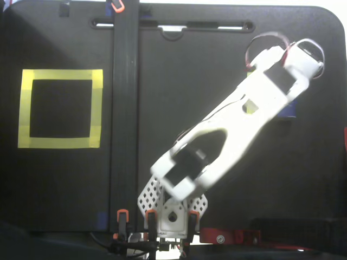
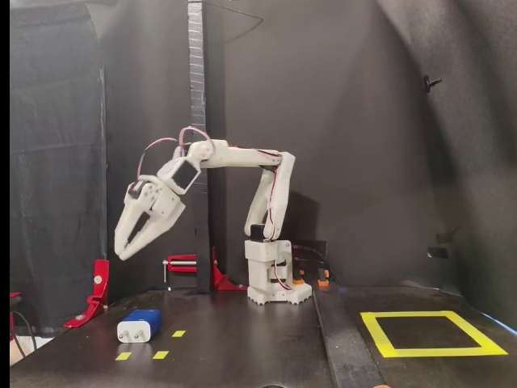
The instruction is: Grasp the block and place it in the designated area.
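The jaws were spread apart and empty, the gripper (image 2: 123, 252) hung tilted downward well above the block (image 2: 140, 326), which lay on the table (image 2: 242, 347) beside small yellow markers (image 2: 161, 354), far from the designated area (image 2: 432, 333).

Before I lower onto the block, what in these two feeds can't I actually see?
- Block: the arm covers most of it in the fixed view from above; only a blue sliver shows.
- Pincer: its tips are hidden under the wrist from above.
- Block's prongs: too small in the side fixed view.
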You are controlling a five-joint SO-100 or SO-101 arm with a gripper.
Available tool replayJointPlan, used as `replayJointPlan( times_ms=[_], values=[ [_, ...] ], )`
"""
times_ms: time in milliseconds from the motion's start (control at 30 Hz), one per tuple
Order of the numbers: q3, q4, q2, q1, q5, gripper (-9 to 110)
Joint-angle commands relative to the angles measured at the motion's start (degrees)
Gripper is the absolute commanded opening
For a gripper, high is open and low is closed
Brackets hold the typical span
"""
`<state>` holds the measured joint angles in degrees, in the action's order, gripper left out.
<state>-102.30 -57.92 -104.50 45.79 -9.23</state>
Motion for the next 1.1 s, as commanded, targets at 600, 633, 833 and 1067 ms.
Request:
replayJointPlan(
  times_ms=[600,633,833,1067],
  values=[
    [15.38,-22.32,12.83,2.72,-11.6,0],
    [15.38,-22.32,12.92,2.81,-11.87,0],
    [15.38,-21.88,13.18,3.25,-14.68,0],
    [15.47,-17.58,13.18,3.96,-31.73,0]
  ],
)
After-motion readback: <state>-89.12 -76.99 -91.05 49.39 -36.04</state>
